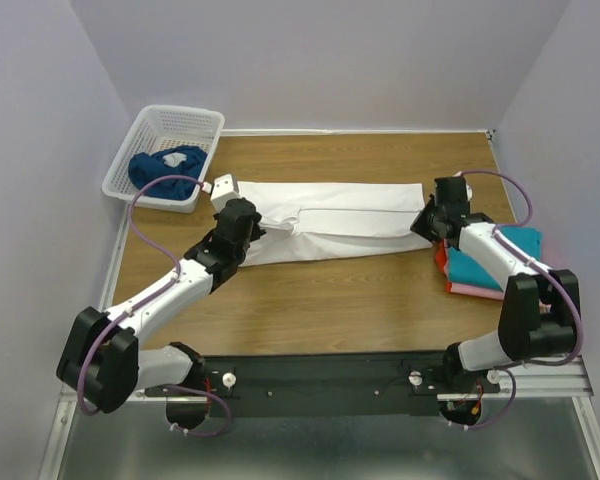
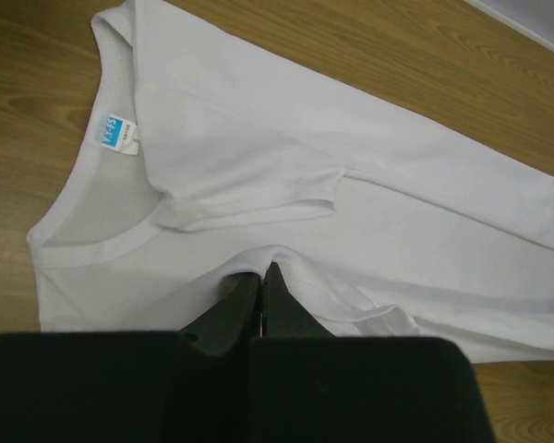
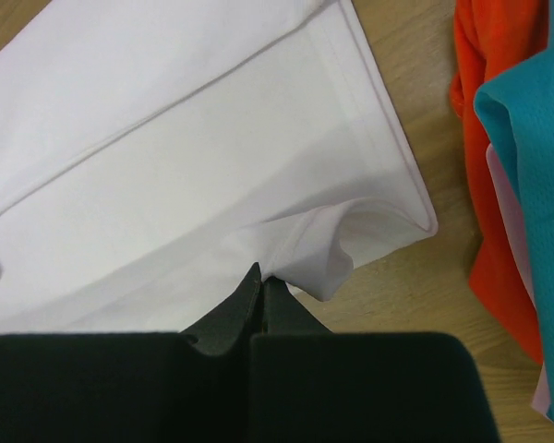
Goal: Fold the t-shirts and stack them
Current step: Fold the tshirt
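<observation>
A white t-shirt (image 1: 330,215) lies across the middle of the table as a long strip, round neck at the left, hem at the right. My left gripper (image 1: 252,233) is shut on its near edge beside the neck (image 2: 92,245); the cloth peaks over the closed tips (image 2: 261,270). My right gripper (image 1: 426,226) is shut on the near hem corner (image 3: 388,217), which lifts in a small fold above the tips (image 3: 262,277). Teal (image 1: 505,250), red-orange (image 1: 443,262) and pink (image 1: 475,290) t-shirts sit stacked at the right edge. A dark blue t-shirt (image 1: 165,167) lies in the basket.
The white lattice basket (image 1: 185,122) stands at the back left corner of the wooden table (image 1: 320,310). Purple-grey walls close in the left, back and right sides. The stack lies right beside the right arm's wrist.
</observation>
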You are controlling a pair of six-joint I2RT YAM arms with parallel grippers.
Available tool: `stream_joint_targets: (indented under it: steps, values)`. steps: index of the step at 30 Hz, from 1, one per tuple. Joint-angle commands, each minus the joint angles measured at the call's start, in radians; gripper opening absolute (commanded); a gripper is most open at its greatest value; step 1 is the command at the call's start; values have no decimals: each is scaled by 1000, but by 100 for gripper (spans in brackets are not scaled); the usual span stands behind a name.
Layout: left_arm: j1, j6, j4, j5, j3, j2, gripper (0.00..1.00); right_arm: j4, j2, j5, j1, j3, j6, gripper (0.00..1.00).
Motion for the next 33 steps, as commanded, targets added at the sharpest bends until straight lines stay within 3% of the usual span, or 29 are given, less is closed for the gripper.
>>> stream_joint_targets:
  steps: [1, 14, 29, 32, 33]
  values:
    - [39, 85, 84, 26, 45, 41, 0, -3, 67, 12, 2, 65, -21, 4]
    - [136, 190, 192, 167, 133, 246, 0, -3, 237, 41, 2, 210, -24, 5]
    - [211, 231, 189, 267, 285, 504, 0, -3, 418, 64, 2, 351, -21, 11]
    - [223, 236, 192, 269, 317, 542, 0, -3, 460, 78, 2, 389, -18, 23]
    - [226, 237, 192, 270, 341, 555, 8, -3, 478, 102, 3, 406, -17, 25]
